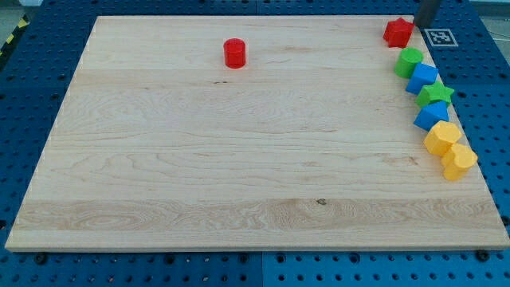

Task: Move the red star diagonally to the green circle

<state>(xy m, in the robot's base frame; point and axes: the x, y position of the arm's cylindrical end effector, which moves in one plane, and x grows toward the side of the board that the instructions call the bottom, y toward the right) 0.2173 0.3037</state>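
The red star (398,32) lies at the board's top right corner. The green circle (409,60) lies just below it and slightly to the right, close to it, at the top of a row of blocks along the right edge. My dark rod comes in from the view's top right. My tip (422,25) is right beside the star's upper right side; I cannot tell whether it touches.
A red cylinder (235,53) stands near the top middle of the wooden board (239,159). Below the green circle along the right edge lie a blue block (422,77), a green star (436,94), another blue block (432,116) and two yellow blocks (441,137) (459,160). A black-and-white marker (437,37) sits off the corner.
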